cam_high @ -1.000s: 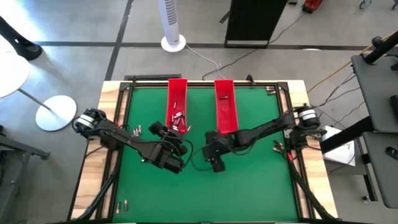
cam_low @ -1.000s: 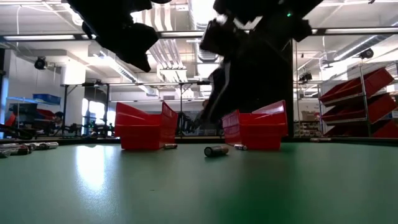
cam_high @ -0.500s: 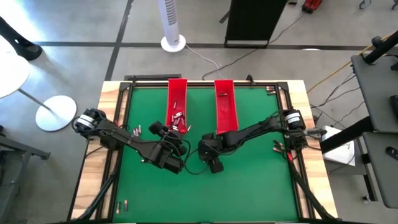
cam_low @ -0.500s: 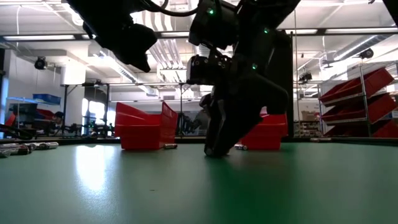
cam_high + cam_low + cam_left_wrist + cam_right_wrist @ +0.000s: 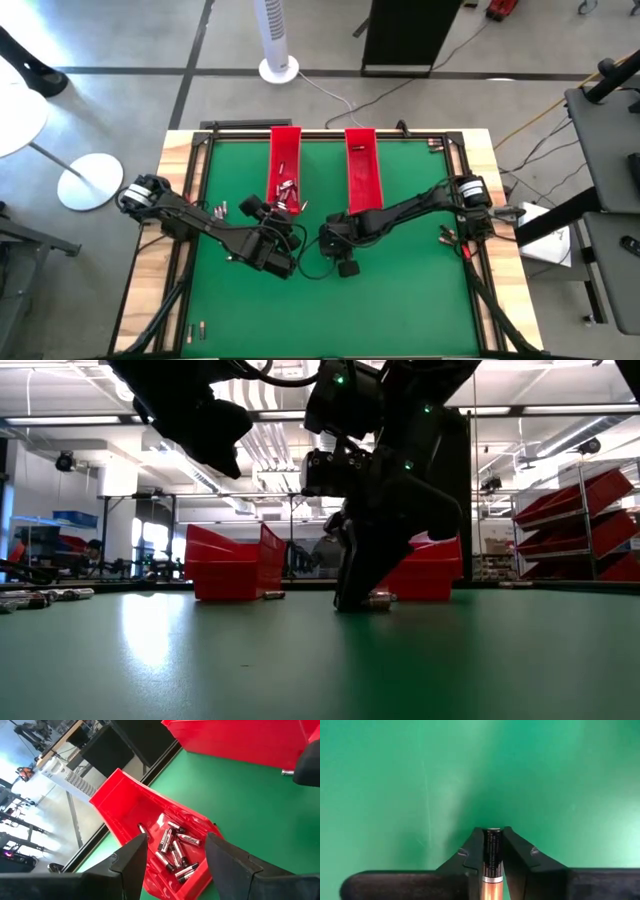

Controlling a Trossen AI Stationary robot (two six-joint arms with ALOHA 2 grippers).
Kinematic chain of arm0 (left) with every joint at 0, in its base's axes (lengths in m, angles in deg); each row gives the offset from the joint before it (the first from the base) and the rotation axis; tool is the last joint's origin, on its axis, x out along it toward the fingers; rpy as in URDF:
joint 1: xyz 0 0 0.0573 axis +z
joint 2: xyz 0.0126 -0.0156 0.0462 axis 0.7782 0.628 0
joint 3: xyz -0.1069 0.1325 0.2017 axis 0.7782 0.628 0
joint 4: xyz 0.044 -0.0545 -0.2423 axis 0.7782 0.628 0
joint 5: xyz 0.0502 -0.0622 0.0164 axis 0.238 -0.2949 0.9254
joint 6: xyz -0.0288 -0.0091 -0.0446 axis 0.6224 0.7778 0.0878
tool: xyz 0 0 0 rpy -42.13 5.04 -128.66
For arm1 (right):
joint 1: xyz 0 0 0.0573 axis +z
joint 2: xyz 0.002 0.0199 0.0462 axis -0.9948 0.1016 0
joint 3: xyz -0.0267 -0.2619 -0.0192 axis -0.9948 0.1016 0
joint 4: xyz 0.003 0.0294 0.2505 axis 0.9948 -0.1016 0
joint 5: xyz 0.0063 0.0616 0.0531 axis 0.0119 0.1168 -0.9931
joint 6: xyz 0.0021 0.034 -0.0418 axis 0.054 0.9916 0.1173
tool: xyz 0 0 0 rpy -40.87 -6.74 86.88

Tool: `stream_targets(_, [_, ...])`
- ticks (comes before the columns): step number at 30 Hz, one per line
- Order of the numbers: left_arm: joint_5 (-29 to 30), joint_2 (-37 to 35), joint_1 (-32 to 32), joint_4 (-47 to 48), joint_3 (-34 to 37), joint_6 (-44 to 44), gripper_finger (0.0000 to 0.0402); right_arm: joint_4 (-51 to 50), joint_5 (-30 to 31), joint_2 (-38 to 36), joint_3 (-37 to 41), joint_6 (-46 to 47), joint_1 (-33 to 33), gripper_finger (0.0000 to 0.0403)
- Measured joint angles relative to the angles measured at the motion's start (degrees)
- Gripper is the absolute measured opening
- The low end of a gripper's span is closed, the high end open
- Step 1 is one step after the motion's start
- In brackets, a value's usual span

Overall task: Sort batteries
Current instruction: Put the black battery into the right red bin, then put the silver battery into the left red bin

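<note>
Green table (image 5: 400,290) carries two long red trays: left tray (image 5: 285,168) and right tray (image 5: 362,170), side by side at the far edge. My two arms meet mid-table. My right gripper (image 5: 493,851) is down at the mat near the near end of the right tray, fingers (image 5: 474,851) closed on one battery (image 5: 492,851), dark body with a coppery end, lying lengthwise between the pads and pinched from both sides. In the low view the right gripper (image 5: 362,595) tips are at the table surface. To do this step well I judge: keep the squeeze steady, lift straight up before swinging so the cell doesn't roll out, read its type, then carry it over the correct tray and release low inside the walls. My left gripper (image 5: 172,857) hangs above the near end of the left tray with fingers apart, holding nothing. Counts: two trays, two arms, one battery in my grip. The pile of batteries (image 5: 174,851) in the left tray shows roughly ten, overlap makes it uncertain. Some loose cells (image 5: 217,209) lie along the left side of the table, five or more, too small to count. Right tray contents not readable.
</note>
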Motion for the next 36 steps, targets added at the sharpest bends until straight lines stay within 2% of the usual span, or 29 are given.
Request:
stream_targets(5, [0.0, 0.0, -0.4, -0.1, 0.0, 0.1, 0.018, -5.5, 1.7, -5.1, -2.5, -0.3, -0.1, 0.0041])
stream_targets(9, [0.0, 0.0, -0.4, -0.1, 0.6, 0.1, 0.018, -10.3, 8.8, -13.8, -3.4, -2.0, -0.7, 0.0044])
stream_targets(14, [2.4, 0.0, -0.3, -0.4, 1.9, 0.1, 0.018, -10.1, 16.8, -25.1, -1.7, -2.5, -3.3, 0.0037])
stream_targets(20, [8.5, 0.0, -0.3, -1.6, 3.1, 0.2, 0.018, -7.5, 18.7, -32.4, 2.6, 0.3, -8.9, 0.0047])
stream_targets(24, [8.6, 0.0, -0.2, -3.6, 3.4, -0.2, 0.018, -2.2, 18.8, -33.7, 7.7, 0.9, -12.2, 0.0069])
stream_targets(28, [5.1, 0.0, -0.2, -5.0, 3.2, -1.5, 0.018, 2.1, 21.2, -33.9, 12.5, 1.5, -13.7, 0.0102])
stream_targets(32, [4.0, 0.0, -0.2, -6.3, 2.8, -1.6, 0.018, 2.7, 23.2, -35.2, 14.9, 2.4, -13.1, 0.0138])
stream_targets(36, [2.5, 0.0, -0.1, -9.3, 1.8, -1.5, 0.018, 2.8, 23.2, -39.0, 17.7, 5.2, -9.1, 0.0168])
